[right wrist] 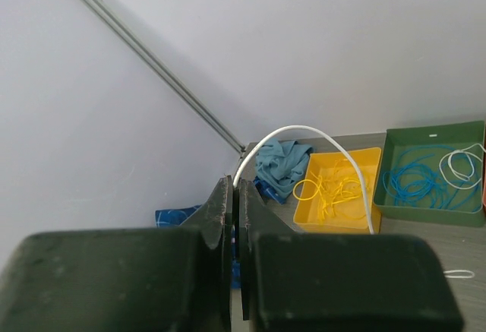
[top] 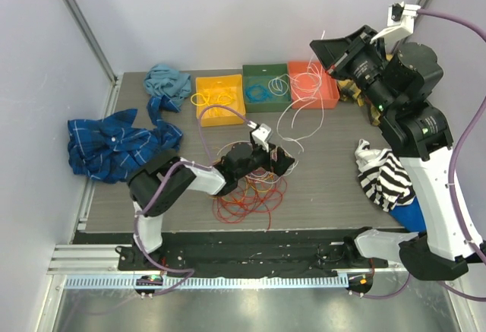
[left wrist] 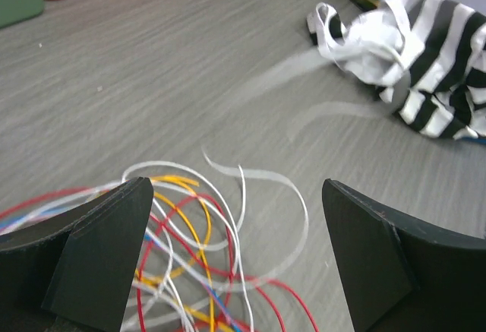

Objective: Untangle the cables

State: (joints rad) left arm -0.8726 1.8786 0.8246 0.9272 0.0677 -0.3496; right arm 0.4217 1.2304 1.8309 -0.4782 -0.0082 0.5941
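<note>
- The right gripper (right wrist: 235,191), raised high, is clamped on a white cable (right wrist: 304,128) arcing out from its tips.
- The left gripper (left wrist: 235,188) hovers with jaws wide apart; the cable tangle (left wrist: 190,233) lies just beneath it on the counter (left wrist: 190,81).
- Likely step: drawing one strand free. Next, the left gripper probably needs to pin the tangle.

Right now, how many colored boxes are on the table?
3, in a row at the far edge of the table: a yellow plastic box left, a green plastic box middle, an orange plastic box right. The right arm may hide more.
</note>
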